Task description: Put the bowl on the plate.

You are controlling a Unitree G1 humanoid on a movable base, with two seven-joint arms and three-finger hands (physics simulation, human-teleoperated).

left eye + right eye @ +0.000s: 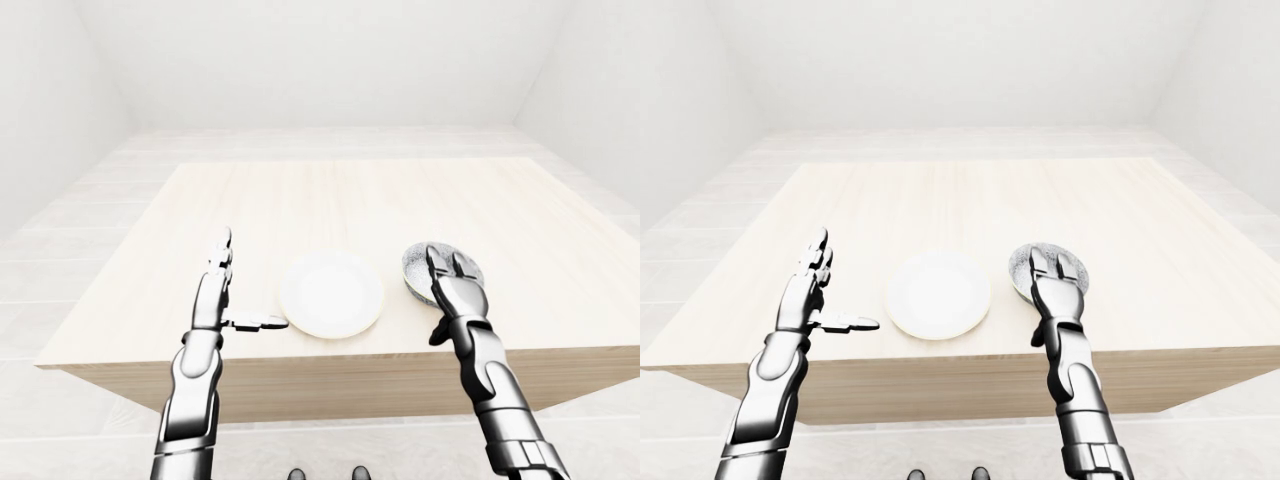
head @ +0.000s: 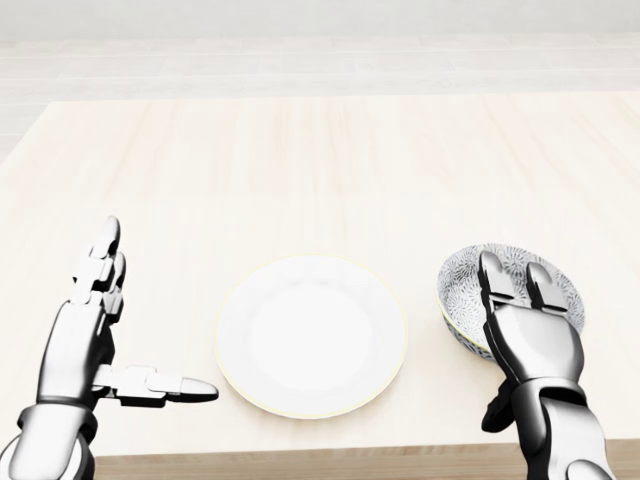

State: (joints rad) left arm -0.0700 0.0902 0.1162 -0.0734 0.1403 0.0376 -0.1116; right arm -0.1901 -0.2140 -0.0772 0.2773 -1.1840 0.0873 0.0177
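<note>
Bowl [image 2: 520, 285] just right of plate [image 2: 311, 335] on worktop [image 2: 300, 170], not lifted yet. Right hand [image 2: 535, 340] over its rim, fingers spread, probably lining up a grab. Left hand [image 2: 85, 335] spread too, left of plate, likely keeping clear.

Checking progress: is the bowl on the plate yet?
Off. In the head view the bowl sits on the table right of the plate, apart from it, right hand open over it.
</note>
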